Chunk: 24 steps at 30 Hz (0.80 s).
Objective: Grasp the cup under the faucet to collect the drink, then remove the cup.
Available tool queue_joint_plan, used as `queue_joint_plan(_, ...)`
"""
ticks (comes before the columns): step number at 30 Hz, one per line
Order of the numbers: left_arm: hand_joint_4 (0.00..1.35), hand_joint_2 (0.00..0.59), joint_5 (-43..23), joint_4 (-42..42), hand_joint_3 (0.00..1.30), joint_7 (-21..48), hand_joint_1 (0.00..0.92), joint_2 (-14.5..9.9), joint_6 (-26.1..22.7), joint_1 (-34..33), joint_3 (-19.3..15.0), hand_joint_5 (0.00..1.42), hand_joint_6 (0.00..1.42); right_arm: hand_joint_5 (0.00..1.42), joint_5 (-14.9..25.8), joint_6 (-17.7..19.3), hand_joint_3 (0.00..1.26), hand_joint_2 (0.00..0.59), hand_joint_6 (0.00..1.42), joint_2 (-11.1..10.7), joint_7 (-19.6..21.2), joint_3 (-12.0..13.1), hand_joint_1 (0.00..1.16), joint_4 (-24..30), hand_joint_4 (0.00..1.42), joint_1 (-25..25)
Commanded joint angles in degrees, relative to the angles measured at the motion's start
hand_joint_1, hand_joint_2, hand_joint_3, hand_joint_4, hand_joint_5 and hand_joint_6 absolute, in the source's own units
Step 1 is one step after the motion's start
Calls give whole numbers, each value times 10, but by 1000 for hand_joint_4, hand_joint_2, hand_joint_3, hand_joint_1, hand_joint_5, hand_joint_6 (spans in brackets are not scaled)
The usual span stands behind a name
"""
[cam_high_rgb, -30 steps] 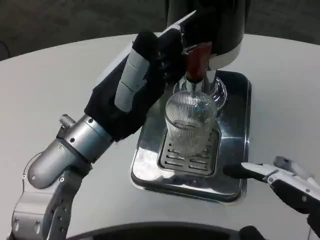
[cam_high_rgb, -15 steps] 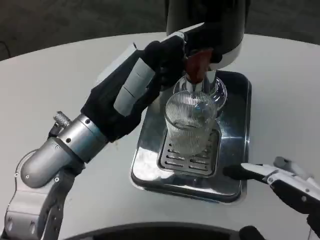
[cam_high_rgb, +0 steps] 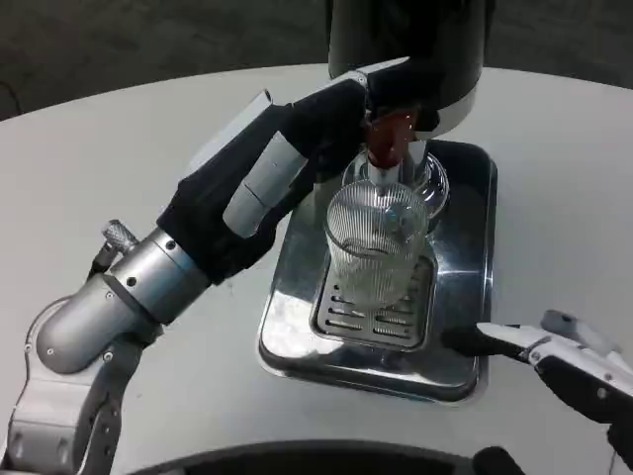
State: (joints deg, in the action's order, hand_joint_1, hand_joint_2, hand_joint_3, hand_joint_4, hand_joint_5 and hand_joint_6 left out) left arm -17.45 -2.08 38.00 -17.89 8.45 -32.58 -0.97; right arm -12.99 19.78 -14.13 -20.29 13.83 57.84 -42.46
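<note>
A clear ribbed glass cup [cam_high_rgb: 377, 247] stands upright on the slotted grate of a steel drip tray [cam_high_rgb: 465, 287], right under the faucet. The faucet has a dark red tap handle [cam_high_rgb: 388, 139] and hangs from a black dispenser [cam_high_rgb: 410, 45]. My left hand [cam_high_rgb: 316, 129] reaches up to the tap, its dark fingers against the red handle from the left; whether they grip it is hidden. My right hand [cam_high_rgb: 569, 361] lies low at the tray's front right corner, fingers stretched out toward the tray, holding nothing and apart from the cup.
The white round table [cam_high_rgb: 119, 168] spreads out left of the tray and right of it. My left forearm [cam_high_rgb: 148, 287] crosses the table diagonally, close to the tray's left rim. A dark curved edge [cam_high_rgb: 297, 457] shows at the bottom.
My left hand has turned slightly at the tap, the forearm shifting slightly left and down. The cup, the tray and my right hand have stayed in place.
</note>
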Motion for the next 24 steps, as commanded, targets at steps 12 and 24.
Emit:
queue_joint_plan(12,111,68,46,-28,243,34,0,-35,75,-5,30,203,92,180,2,-4,267,466,16,6,5,-7,596,1,253,-4)
queue_joint_plan(24,110,70,58,-42,246,28,0,-42,98,-8,28,201,80,180,0,-13,268,469,17,5,4,-13,594,2,253,4)
